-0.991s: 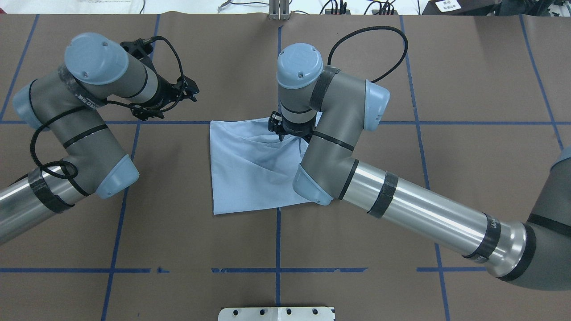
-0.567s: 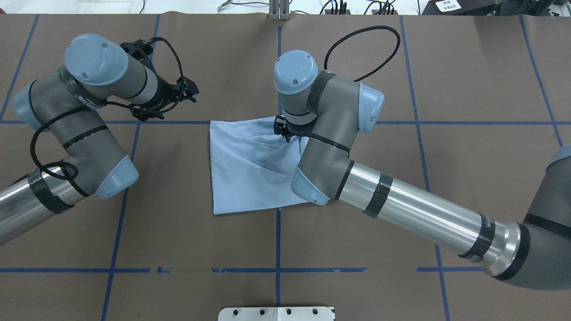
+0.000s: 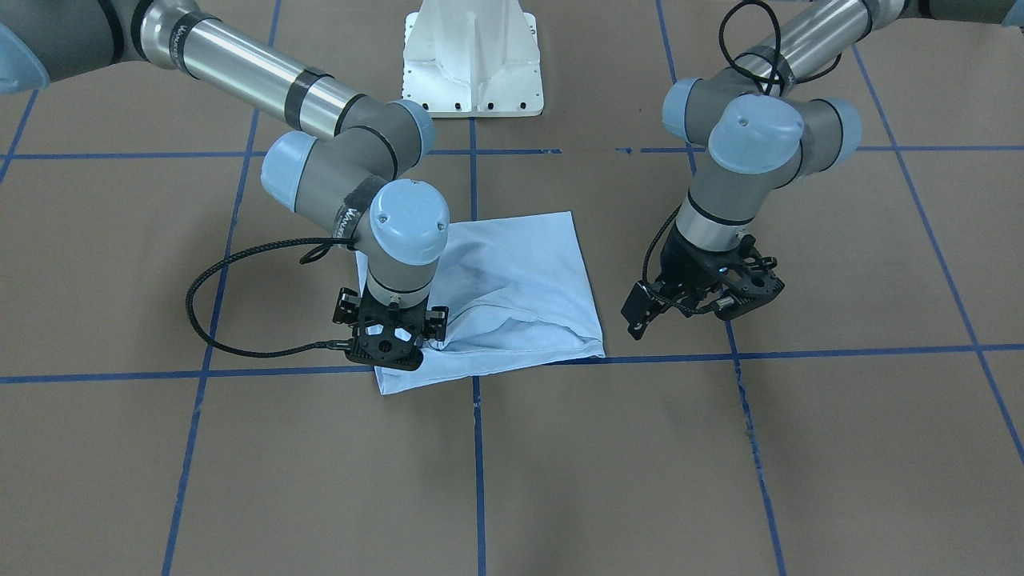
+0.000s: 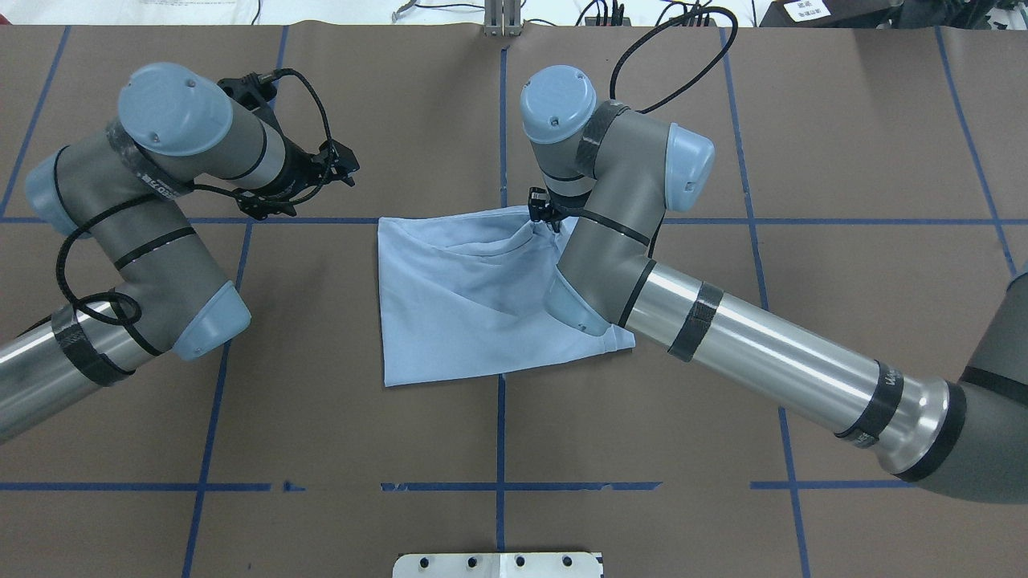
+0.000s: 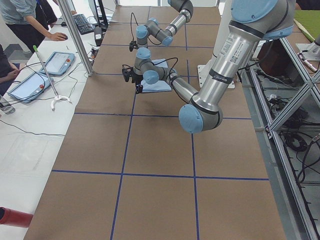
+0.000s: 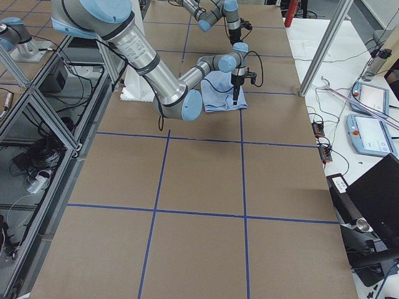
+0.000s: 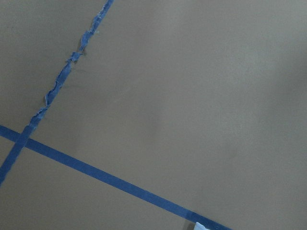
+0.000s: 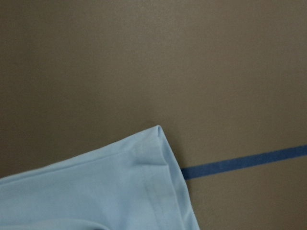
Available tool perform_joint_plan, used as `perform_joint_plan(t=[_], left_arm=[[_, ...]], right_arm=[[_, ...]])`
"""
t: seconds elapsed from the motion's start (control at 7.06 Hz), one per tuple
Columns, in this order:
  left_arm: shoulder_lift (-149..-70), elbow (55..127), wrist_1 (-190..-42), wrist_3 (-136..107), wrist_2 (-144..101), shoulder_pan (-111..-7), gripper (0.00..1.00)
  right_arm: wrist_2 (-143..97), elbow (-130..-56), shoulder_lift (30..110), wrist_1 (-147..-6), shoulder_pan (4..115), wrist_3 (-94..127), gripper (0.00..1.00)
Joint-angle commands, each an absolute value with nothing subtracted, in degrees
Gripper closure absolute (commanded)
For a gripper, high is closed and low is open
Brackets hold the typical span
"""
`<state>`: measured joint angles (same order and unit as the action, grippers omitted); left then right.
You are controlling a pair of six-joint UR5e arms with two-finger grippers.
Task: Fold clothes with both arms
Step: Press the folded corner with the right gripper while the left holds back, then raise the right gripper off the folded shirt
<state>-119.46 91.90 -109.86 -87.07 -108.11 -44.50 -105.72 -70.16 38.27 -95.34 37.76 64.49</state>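
The light blue T-shirt (image 4: 458,297) lies folded to a rough square at the table's middle; it also shows in the front view (image 3: 520,272). Its print and label are hidden. My right gripper (image 4: 542,218) stands upright at the shirt's far right corner (image 3: 392,356), open and low over the cloth. The right wrist view shows a hemmed shirt corner (image 8: 144,167) flat on the table. My left gripper (image 4: 347,166) hovers open and empty just beyond the shirt's far left corner (image 3: 638,316), apart from the cloth.
Brown paper with blue tape lines (image 4: 499,425) covers the table (image 4: 843,144). The white pedestal base (image 3: 472,56) stands at the robot's edge. Operators and tablets (image 5: 55,62) are at a side table beyond the far edge.
My right gripper has moved right and slightly farther away; the shirt's near right corner now shows from under the arm. The left arm has stayed still.
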Motion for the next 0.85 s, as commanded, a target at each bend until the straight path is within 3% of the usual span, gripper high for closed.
perform_joint_plan(t=[0.0,0.71], left_arm=[[-119.88,91.93,-109.78,-87.01,-108.11,-44.47,0.00],[-119.53,93.25,-109.34,-79.91,-111.88,-47.72,0.00]], right_arm=[[-104.85,-69.26,38.50,-95.27,39.63,60.40,0.00],[-108.78,-71.53,38.32,-95.36,44.03,53.26,0.00]])
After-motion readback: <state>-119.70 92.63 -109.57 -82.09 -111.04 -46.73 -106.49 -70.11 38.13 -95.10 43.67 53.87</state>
